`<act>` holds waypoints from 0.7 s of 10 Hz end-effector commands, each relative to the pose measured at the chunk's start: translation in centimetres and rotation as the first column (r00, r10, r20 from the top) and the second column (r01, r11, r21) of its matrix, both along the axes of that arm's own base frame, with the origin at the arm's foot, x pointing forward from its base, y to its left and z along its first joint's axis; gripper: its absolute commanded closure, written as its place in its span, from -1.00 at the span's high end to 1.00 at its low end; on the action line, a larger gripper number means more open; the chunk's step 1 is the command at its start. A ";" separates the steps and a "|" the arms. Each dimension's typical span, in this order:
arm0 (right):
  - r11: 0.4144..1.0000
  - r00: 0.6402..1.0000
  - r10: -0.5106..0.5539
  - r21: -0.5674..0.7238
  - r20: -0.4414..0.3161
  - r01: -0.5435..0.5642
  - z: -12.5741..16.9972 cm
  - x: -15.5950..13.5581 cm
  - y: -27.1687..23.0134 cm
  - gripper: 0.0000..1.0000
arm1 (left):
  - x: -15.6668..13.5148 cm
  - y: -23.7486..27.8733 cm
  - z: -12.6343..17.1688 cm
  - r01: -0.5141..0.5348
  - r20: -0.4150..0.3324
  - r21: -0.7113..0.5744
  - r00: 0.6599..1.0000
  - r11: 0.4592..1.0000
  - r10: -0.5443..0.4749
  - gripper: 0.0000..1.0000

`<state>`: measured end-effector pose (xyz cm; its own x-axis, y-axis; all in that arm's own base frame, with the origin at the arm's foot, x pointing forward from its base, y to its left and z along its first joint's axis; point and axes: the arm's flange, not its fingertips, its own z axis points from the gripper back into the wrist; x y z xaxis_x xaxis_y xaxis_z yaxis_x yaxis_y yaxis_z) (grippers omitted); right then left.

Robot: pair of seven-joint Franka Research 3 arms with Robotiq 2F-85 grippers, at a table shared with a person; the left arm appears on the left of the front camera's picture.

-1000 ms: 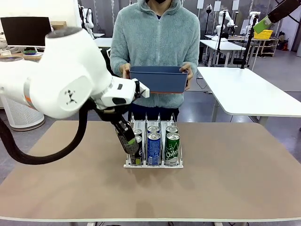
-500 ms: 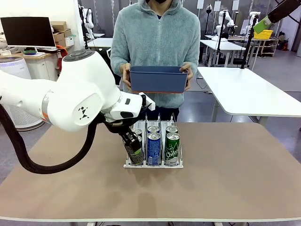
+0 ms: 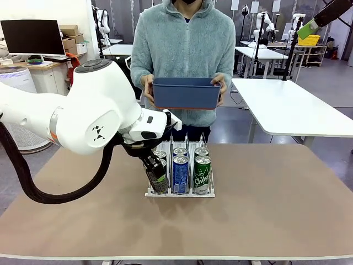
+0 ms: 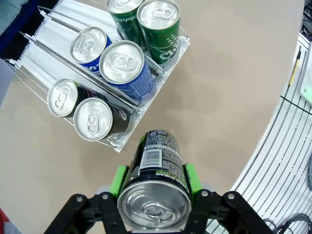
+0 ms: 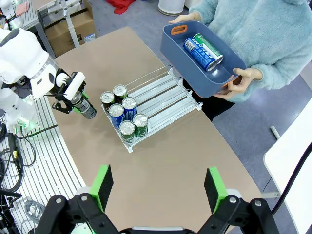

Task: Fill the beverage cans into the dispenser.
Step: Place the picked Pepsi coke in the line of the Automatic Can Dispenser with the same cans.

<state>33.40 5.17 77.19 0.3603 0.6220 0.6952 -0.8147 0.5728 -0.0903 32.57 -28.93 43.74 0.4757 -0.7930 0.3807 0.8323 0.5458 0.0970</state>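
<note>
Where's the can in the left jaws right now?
In the left wrist view, the black-and-green can is clamped in the left gripper jaws, just off the dispenser at its front left corner, nearest the lane of black cans.

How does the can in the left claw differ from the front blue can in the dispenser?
The held can is black and green; the front blue can is blue with white lettering. The held can is tilted, clamped in the left claw, outside the dispenser; the front blue can stands upright in the middle lane, untouched. Both are slim cans with silver tops.
</note>
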 end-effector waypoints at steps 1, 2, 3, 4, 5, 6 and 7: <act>1.000 1.000 -0.006 0.002 0.006 0.006 -0.1 0.1 0.0 1.00 | 2.0 0.6 -1.3 -0.028 0.002 -0.031 1.000 0.999 0.028 0.16; 1.000 1.000 -0.006 0.002 0.006 0.006 -0.1 0.1 0.0 1.00 | 2.3 0.4 -1.6 -0.042 -0.008 -0.049 0.999 0.998 0.041 0.16; 1.000 1.000 -0.006 0.002 0.006 0.006 -0.1 0.1 0.0 1.00 | 2.9 0.0 -2.0 -0.052 -0.011 -0.059 0.999 0.997 0.051 0.16; 1.000 1.000 -0.006 0.002 0.006 0.006 -0.1 0.1 0.0 1.00 | 3.7 0.5 -2.4 -0.045 -0.010 -0.059 0.999 0.997 0.045 0.16; 1.000 1.000 -0.006 0.002 0.006 0.006 -0.1 0.1 0.0 1.00 | 4.5 0.9 -2.6 -0.040 -0.014 -0.064 0.999 0.997 0.039 0.16; 1.000 1.000 -0.006 0.002 0.006 0.006 -0.1 0.1 0.0 1.00 | 5.2 0.6 -2.9 -0.056 -0.012 -0.067 0.998 0.996 0.055 0.16; 1.000 1.000 -0.006 0.002 0.006 0.006 -0.1 0.1 0.0 1.00 | 5.9 0.5 -3.1 -0.065 -0.009 -0.067 0.998 0.996 0.065 0.16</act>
<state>33.40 5.17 77.19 0.3603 0.6221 0.6952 -0.8147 0.5728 -0.0903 36.79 -28.70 40.41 0.5418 -0.7434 0.3922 0.7947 0.6050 0.0489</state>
